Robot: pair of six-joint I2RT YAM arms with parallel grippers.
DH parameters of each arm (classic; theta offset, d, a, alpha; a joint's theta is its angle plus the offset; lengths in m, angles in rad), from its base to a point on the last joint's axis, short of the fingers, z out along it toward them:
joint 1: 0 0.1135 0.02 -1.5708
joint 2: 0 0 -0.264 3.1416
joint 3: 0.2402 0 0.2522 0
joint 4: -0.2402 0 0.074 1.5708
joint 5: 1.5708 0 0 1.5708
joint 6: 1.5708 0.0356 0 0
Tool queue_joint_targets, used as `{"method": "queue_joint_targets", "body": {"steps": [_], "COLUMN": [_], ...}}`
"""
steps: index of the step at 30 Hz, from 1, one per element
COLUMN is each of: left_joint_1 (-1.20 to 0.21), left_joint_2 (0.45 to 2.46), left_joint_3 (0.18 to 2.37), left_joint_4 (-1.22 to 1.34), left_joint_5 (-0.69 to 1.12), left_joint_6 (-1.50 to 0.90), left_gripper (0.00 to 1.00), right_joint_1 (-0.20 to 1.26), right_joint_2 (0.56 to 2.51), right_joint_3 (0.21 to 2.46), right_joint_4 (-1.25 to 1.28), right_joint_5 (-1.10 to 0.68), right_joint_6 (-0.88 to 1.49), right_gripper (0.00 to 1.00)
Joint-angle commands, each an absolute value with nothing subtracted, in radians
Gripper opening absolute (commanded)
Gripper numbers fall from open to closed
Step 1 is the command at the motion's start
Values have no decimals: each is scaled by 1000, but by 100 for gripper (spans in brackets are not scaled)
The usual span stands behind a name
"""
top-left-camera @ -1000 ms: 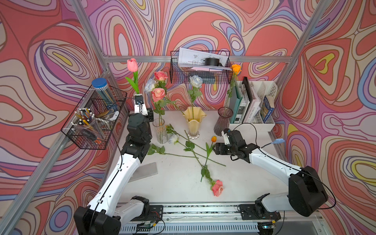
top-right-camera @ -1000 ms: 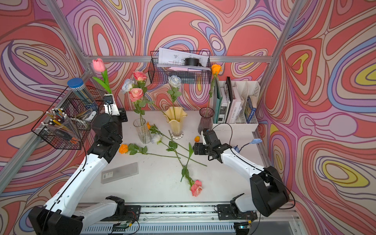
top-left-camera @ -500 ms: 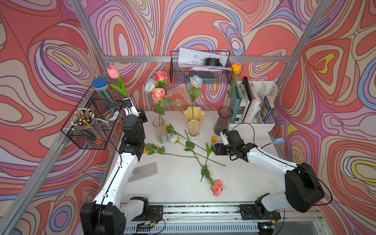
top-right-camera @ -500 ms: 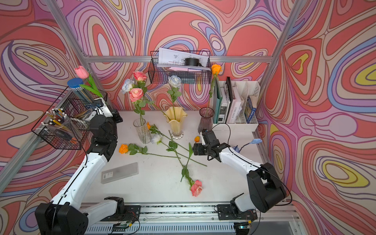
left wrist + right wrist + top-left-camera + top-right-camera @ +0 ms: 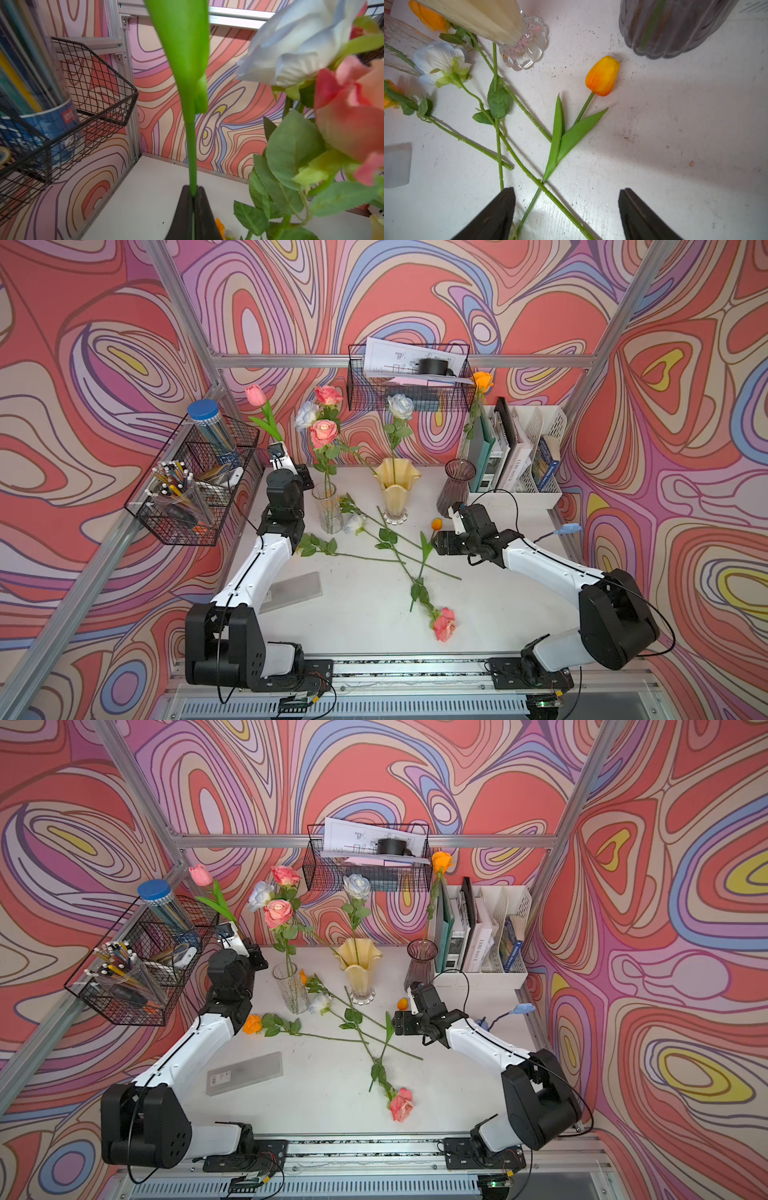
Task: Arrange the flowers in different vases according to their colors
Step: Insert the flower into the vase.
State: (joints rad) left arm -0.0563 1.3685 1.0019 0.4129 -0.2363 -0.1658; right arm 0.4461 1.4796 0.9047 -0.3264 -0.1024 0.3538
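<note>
My left gripper is shut on the green stem of a pink tulip, held upright at the back left beside the clear glass vase, which holds pink roses and a pale blue one. The yellow vase holds a pale blue rose and the purple vase an orange rose. My right gripper hangs open just above crossed stems, close to an orange tulip lying on the table. A pink rose, a white rose and an orange rose also lie there.
A wire basket with pens and a blue-lidded tube hangs close to my left gripper. Another wire basket hangs on the back wall. A white file organizer stands back right. A grey flat plate lies front left.
My left gripper swung the pink tulip left toward the wire basket, then partly back toward the clear vase, ending a little lower. The right arm has barely moved.
</note>
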Motion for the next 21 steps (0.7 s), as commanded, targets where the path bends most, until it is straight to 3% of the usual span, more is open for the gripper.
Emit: {"method": "queue_joint_targets", "body": {"steps": [1,21], "left_joint_1": [-51,-52], "left_joint_2": [1393,1312], "left_joint_3": [999,1024], "left_joint_4": [471,351], "left_joint_5": [-194,-113], "left_joint_6": [-191,-252], "left_gripper": [0,0], "right_joint_1": [443,443], "right_joint_2": [1494,1503], "right_joint_3": [934,921], "right_joint_4": [-333,-319], "right_joint_5": [-94,-98], "right_joint_6": [343,348], "right_gripper": [80,80]}}
